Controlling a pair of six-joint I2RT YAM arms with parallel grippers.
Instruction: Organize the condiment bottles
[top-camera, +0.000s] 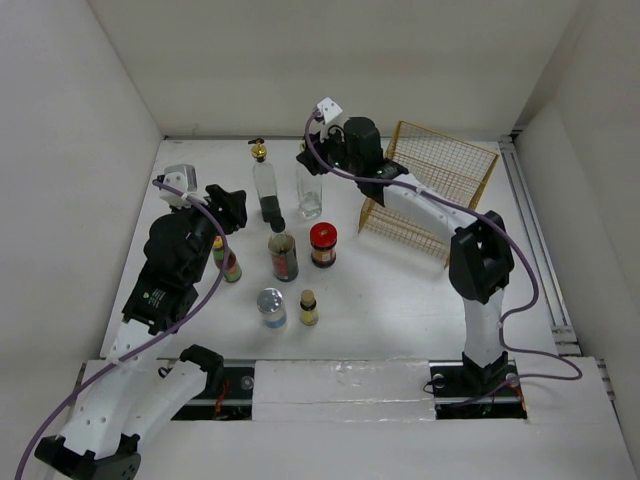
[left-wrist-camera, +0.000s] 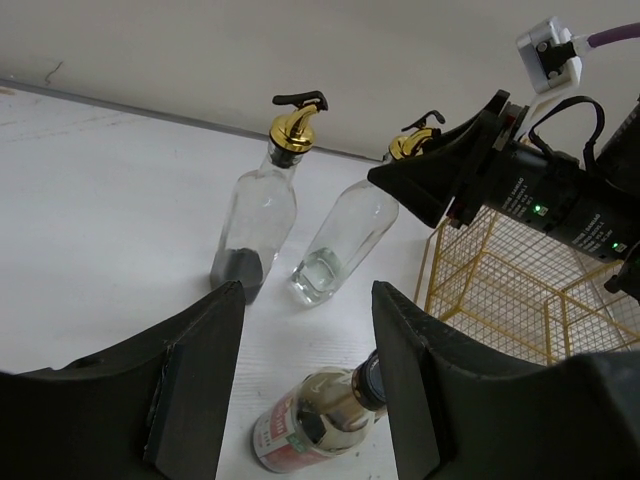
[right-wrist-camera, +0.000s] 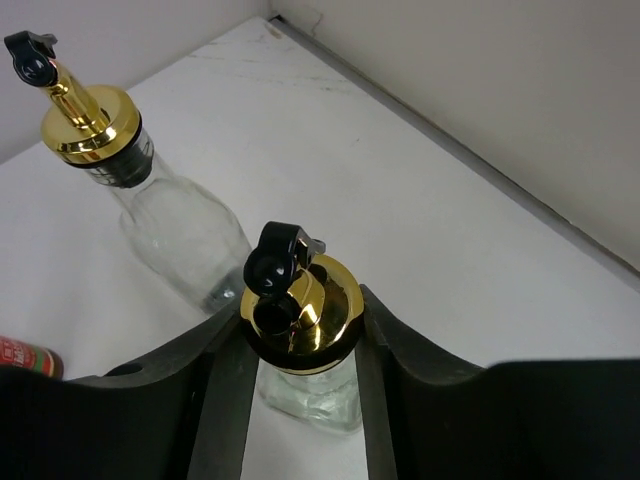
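Observation:
Two tall clear gold-spouted bottles stand at the back: the left one has dark liquid at its bottom, the right one looks nearly empty. My right gripper is shut on the right bottle's gold cap, with a finger touching each side. The left bottle stands free beside it. My left gripper is open and empty, its jaws above the table. In front stand the dark black-capped jar, the red-lidded jar, the colourful-labelled bottle, the silver-lidded jar and the small yellow bottle.
The gold wire basket stands at the back right, just right of the right gripper, and also shows in the left wrist view. White walls close in the table on the left, back and right.

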